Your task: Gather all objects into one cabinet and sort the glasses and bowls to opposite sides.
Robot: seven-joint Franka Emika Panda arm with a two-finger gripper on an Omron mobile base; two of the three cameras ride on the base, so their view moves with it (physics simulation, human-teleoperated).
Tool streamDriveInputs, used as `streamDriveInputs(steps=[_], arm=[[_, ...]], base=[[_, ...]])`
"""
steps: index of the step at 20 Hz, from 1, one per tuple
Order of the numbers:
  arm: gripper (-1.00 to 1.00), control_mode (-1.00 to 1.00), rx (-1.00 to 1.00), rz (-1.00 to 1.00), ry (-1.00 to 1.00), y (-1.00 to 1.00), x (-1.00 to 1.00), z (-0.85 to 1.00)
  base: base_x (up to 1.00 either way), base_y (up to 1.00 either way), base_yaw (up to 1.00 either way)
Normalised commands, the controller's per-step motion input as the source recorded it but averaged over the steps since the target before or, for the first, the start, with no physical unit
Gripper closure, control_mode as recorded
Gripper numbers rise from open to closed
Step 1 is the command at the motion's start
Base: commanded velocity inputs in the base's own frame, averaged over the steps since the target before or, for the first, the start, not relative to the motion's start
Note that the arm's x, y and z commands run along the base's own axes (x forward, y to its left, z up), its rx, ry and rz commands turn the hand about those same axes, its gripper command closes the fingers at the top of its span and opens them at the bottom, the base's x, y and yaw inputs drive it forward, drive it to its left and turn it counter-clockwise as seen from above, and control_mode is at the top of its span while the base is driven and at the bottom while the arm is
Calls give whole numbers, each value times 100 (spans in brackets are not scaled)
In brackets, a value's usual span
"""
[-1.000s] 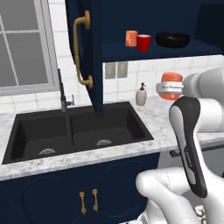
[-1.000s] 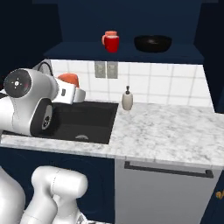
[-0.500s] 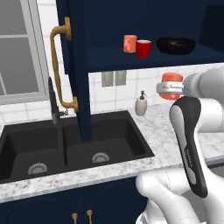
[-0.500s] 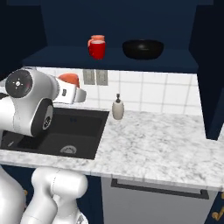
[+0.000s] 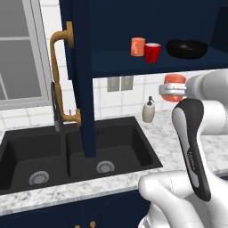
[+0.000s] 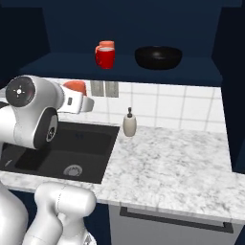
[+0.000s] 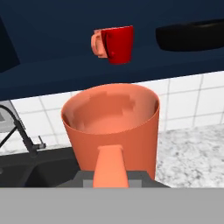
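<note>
Open dark navy wall cabinet [image 5: 147, 62]: on shelf, left to right, small salmon-orange cup [image 5: 137, 46], touching it glossy red cup [image 5: 152, 52], then wide black bowl [image 5: 186, 48] apart at right.

Below shelf, over marble counter [image 6: 182, 162]: gripper [image 5: 171, 90] clamped on second salmon-orange cup [image 7: 111, 127], upright.

Step judged: carrying last cup to cabinet. Next: lift to shelf height, set down beside cups at left, clear of bowl.

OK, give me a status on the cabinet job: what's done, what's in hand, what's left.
Done: the cabinet shelf already holds a salmon-orange cup and the red cup side by side, with the black bowl apart at the other end. In hand: the gripper carries another salmon-orange cup below shelf height. Left: lift it in and set it by the cups, away from the bowl.
</note>
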Motion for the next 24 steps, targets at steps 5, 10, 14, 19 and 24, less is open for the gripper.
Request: streamDriveInputs(steps=[5,10,14,19,24], arm=[[100,-100,0,0,-7,19,1,31],[100,-100,0,0,-7,27,37,57],[100,-100,0,0,0,29,67,3],[100,-100,0,5,-5,51,36,7],[100,-100,0,14,0,24,47,11]], base=[[0,0,0],[0,0,0],[0,0,0],[0,0,0],[0,0,0]])
